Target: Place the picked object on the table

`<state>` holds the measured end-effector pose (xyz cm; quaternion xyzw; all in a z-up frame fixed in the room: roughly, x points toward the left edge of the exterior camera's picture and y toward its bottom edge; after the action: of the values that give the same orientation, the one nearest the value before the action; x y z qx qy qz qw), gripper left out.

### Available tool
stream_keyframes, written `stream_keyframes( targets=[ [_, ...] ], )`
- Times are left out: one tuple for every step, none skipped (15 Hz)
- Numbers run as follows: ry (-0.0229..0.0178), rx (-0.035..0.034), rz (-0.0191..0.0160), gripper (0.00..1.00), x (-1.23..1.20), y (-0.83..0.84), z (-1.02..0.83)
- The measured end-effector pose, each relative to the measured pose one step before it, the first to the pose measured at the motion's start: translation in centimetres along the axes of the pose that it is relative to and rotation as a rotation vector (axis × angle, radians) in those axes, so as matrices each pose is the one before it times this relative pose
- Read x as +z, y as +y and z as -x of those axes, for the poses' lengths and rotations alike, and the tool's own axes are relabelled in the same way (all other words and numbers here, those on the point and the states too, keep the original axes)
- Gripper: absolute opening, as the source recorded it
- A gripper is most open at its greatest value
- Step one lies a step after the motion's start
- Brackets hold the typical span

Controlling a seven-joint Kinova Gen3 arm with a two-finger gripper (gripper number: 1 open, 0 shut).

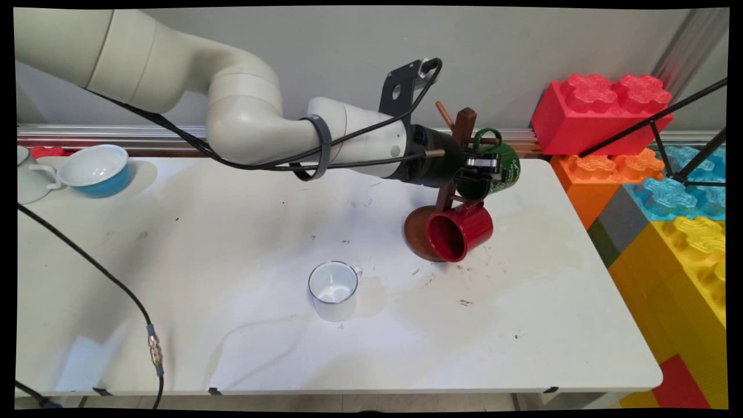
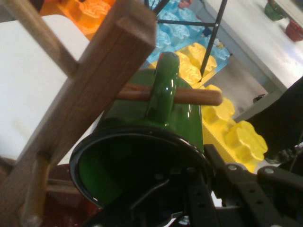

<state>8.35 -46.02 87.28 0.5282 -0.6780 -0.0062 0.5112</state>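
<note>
Black two-finger gripper [image 1: 486, 166] is at the wooden mug tree [image 1: 462, 132] near the table's far right, clenched on the rim of the glossy dark-green mug [image 1: 498, 168]. In the hand view one finger [image 2: 203, 198] sits against the mug's rim with the mug's dark mouth facing the camera. The green mug's handle is looped over a round wooden peg [image 2: 189, 96] of the tree (peg passes through the handle, its tip sticking out past it).

Below the green mug, a glossy red mug [image 1: 460, 231] hangs on a lower peg, mouth turned toward the near-left, in front of the tree's round brown base [image 1: 415, 235].

Elsewhere on the white table [image 1: 232, 348]: a small white enamel mug [image 1: 333, 289] stands upright near the middle, well apart from the tree. At the far left, a blue bowl with white inside [image 1: 98, 169] stands upright, next to a white cup [image 1: 29, 177] at the edge. Large red, orange, blue and yellow toy bricks [image 1: 667, 197] are stacked off the table's right side.
</note>
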Motion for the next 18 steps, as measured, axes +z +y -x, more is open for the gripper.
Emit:
stream_keyframes(
  targets=[
    [0.00195, -0.0013, 0.00677, 0.0, -0.018, 0.14, -0.026],
    [0.00112, -0.00085, 0.00445, 0.0, -0.01, 0.1, -0.014],
    [0.00105, -0.00169, 0.00643, 0.0, -0.007, 0.162, -0.01],
    [0.00104, -0.00151, 0.00414, 0.0, -0.02, 0.1, -0.007],
    [-0.0002, -0.00246, 0.00576, 0.0, -0.023, 0.159, 0.019],
    [-0.00165, -0.00342, 0.00696, 0.0, -0.012, 0.183, 0.048],
    [-0.00248, -0.0036, 0.006, 0.0, -0.03, 0.174, 0.072],
    [-0.00295, -0.00391, 0.00572, 0.0, -0.051, 0.162, 0.094],
    [-0.00293, -0.0022, 0.00383, 0.0, -0.01, 0.119, 0.065],
    [-0.00527, -0.00455, 0.00689, 0.0, -0.044, 0.185, 0.134],
    [-0.00639, -0.00433, 0.00882, 0.0, -0.071, 0.235, 0.161],
    [-0.00696, -0.00424, 0.01011, 0.0, -0.07, 0.261, 0.176],
    [-0.00605, -0.00331, 0.00982, 0.0, -0.084, 0.239, 0.147],
    [-0.00409, -0.00175, 0.00693, 0.0, -0.045, 0.168, 0.096],
    [-0.0055, -0.00299, 0.01046, 0.0, -0.102, 0.244, 0.136],
    [-0.00625, -0.00263, 0.01155, 0.0, -0.134, 0.27, 0.148],
    [-0.00628, -0.0009, 0.01128, 0.0, -0.14, 0.267, 0.126],
    [-0.00602, 0.00133, 0.00851, 0.0, -0.153, 0.221, 0.091]
  ],
)
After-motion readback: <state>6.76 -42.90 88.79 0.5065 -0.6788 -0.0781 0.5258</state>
